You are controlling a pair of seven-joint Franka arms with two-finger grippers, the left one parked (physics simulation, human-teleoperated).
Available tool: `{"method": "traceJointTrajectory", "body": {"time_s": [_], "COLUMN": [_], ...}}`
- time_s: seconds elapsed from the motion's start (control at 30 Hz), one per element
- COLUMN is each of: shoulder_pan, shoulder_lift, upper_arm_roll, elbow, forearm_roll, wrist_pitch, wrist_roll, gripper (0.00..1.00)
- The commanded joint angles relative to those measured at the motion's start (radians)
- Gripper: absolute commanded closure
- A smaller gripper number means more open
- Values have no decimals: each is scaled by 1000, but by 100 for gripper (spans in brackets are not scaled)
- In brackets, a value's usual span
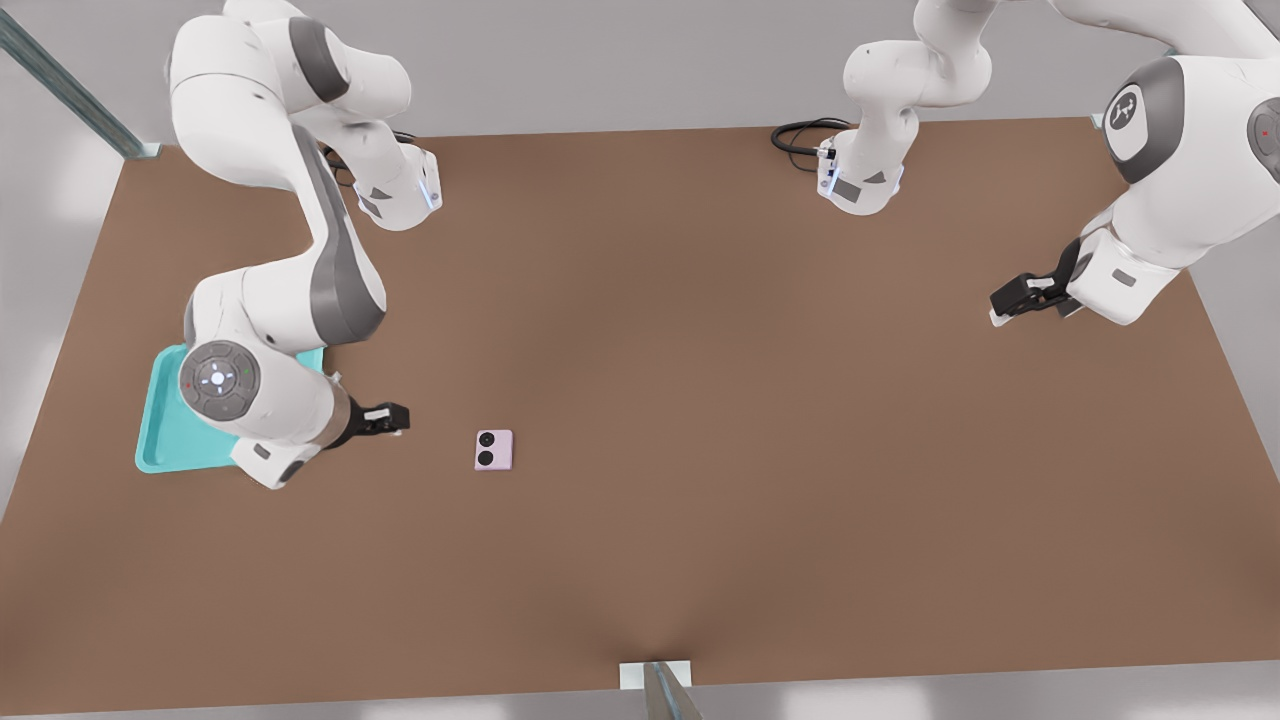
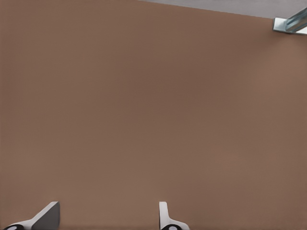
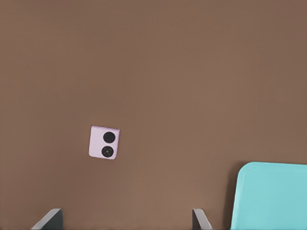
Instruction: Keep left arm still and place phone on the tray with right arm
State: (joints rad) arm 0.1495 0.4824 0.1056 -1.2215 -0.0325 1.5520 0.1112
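Table: I see a brown flat top.
Phone: lies flat on it, lenses up.
Tray: on the table, near the front view's left edge.
Gripper: I see it between tray and phone, fingers apart.

Pink phone, turquoise tray, black pincer

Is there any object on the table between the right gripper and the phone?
No. Only bare table lies between the open gripper and the phone; the tray sits behind, under the arm.

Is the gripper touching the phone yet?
Apart. The front view shows bare table between the gripper and the phone; the jaws are open.
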Motion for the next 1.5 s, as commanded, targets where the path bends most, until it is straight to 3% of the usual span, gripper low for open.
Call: {"method": "traceJointTrajectory", "body": {"time_s": [0.0, 0.17, 0.3, 0.53, 0.8, 1.47], "shoulder_pan": [21, 76, 110, 102, 62, 81], "shoulder_lift": [-1, 61, 124, 124, 151, 216], "upper_arm_roll": [0, 26, 26, 46, 45, 52], "elbow": [-45, -93, -96, -292, -303, -403], "forearm_roll": [3, 2, 3, 5, 59, 3], "wrist_pitch": [118, 260, 296, 510, 523, 649], "wrist_roll": [179, 363, 369, 403, 432, 415], "gripper": [0, 0, 0, 2, 2, 0]}}
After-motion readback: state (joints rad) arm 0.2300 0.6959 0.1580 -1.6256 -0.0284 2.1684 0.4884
